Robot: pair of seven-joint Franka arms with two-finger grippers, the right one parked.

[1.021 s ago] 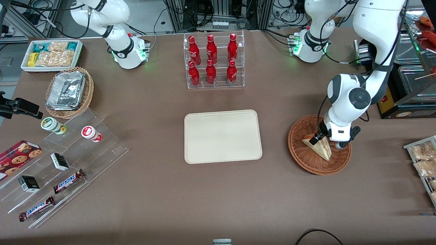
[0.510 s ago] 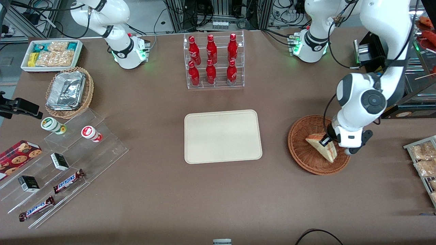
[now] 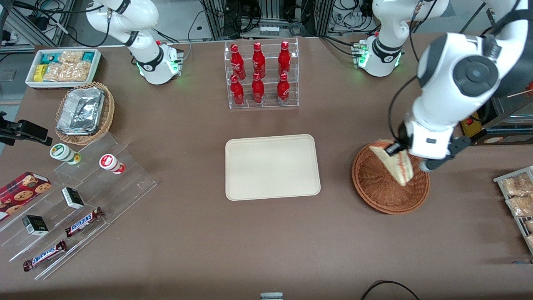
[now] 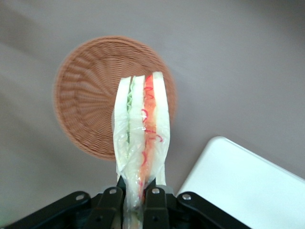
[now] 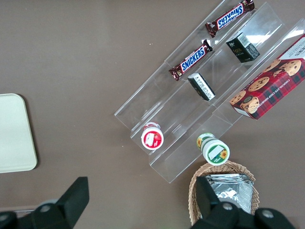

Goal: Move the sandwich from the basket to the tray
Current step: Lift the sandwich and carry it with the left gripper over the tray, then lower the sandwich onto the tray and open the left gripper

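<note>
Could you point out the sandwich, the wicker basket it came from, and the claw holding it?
sandwich (image 4: 141,129): left wrist view, on its cut edge.
basket (image 3: 377,185): front view, on its bare woven floor.
gripper (image 4: 134,196): left wrist view, between the fingertips, shut on the sandwich above the basket.

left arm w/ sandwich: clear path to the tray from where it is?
Probably yes. The gripper is shut on the sandwich, held above the basket; only bare table shows between basket and tray, and the tray holds nothing.

The gripper (image 4: 135,200) is cut off at the frame's edge; the sandwich (image 4: 141,138) hides part of the basket (image 4: 90,90).
</note>
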